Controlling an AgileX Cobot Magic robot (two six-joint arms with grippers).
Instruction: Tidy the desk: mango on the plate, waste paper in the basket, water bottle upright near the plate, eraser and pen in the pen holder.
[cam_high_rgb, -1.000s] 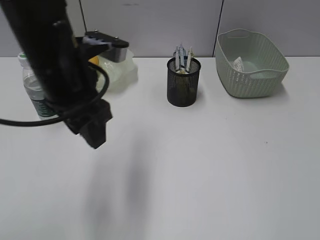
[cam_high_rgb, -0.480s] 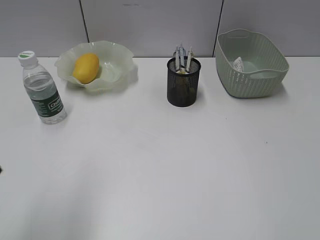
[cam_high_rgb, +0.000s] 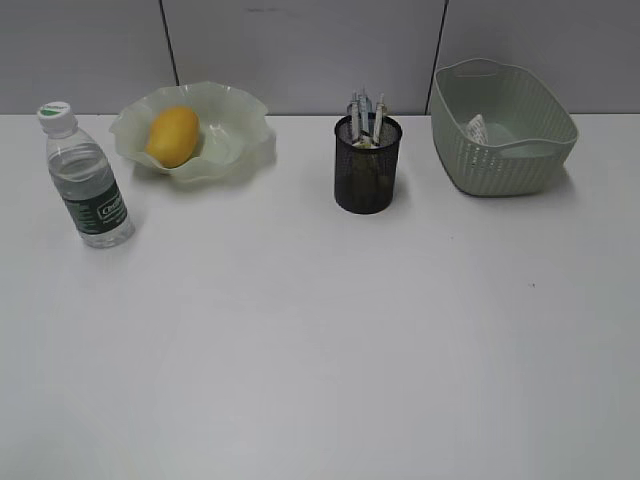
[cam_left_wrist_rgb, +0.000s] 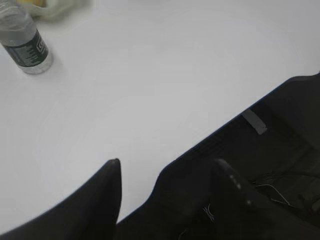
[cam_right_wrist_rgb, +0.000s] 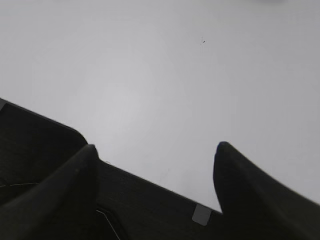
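Resting in the one plate (cam_high_rgb: 232, 140) at the far left of the counter (cam_high_rgb: 330, 340) is a single mango (cam_high_rgb: 172, 136), lying on its side toward the plate's left half. One water bottle (cam_high_rgb: 84, 178) stands upright just left of and nearer than the plate, close to it but apart, its white cap on; the left wrist view catches the same bottle (cam_left_wrist_rgb: 24, 44) at its top left corner.

One black mesh pen holder (cam_high_rgb: 367, 165) stands at the far middle of the counter, with several pens (cam_high_rgb: 364, 111) poking out of its top; their exact count cannot be made out, and no eraser can be told apart inside. At the far right sits one basket (cam_high_rgb: 503, 128), and one crumpled slip of waste paper (cam_high_rgb: 478, 130) lies inside it against the inner wall.

Neither arm shows in the exterior view. In the left wrist view the left gripper (cam_left_wrist_rgb: 167, 175) hangs over the near edge of the counter, its two dark fingers set moderately apart, with nothing between them and nothing touched. In the right wrist view the right gripper (cam_right_wrist_rgb: 156, 160) sits likewise over the counter's near edge, its fingers spread wide, empty and clear of every object.
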